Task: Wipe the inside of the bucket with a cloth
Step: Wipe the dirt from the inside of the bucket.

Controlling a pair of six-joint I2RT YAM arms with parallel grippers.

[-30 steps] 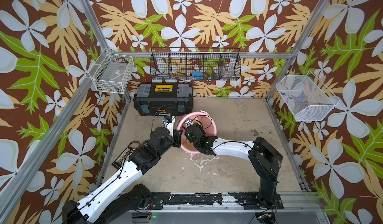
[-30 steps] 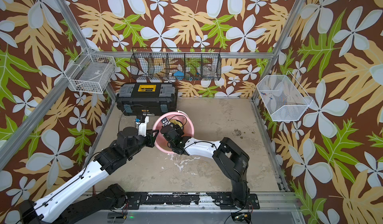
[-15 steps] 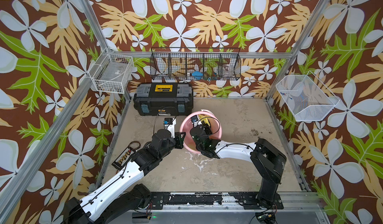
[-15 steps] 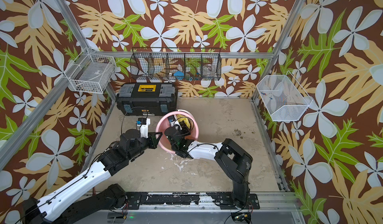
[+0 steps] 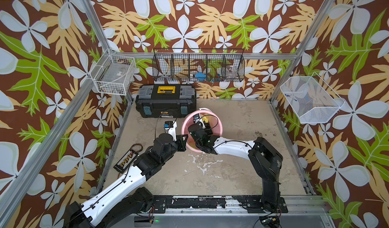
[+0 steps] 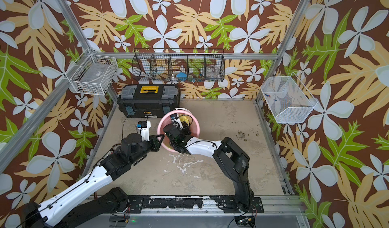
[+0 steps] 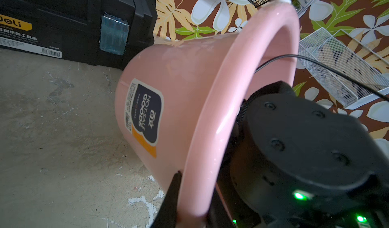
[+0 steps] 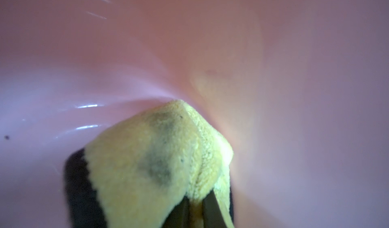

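The pink bucket [image 5: 220, 130] [image 6: 197, 130] stands tilted on the floor just in front of the toolbox, its label facing the left wrist view [image 7: 185, 73]. My left gripper [image 5: 185, 141] [image 6: 161, 139] [image 7: 195, 195] is shut on the bucket's near-left rim, one finger outside and one inside. My right gripper [image 8: 195, 208] reaches down into the bucket, shut on the yellow stained cloth [image 8: 147, 153]. The cloth presses against the inner wall [image 8: 294, 68]. In both top views a bit of the yellow cloth [image 5: 205, 119] [image 6: 183, 118] shows past the right wrist.
A black-and-yellow toolbox [image 5: 165, 102] sits close behind the bucket against the back wall. A small black board with wires [image 5: 126, 160] lies on the floor at the left. Wire baskets [image 5: 197, 65] hang on the walls. The right arm's cable loops over the bucket's mouth.
The bucket and my right gripper have shifted slightly to the right and back. More of the bucket's mouth and the yellow cloth shows now. Both grips are unchanged.
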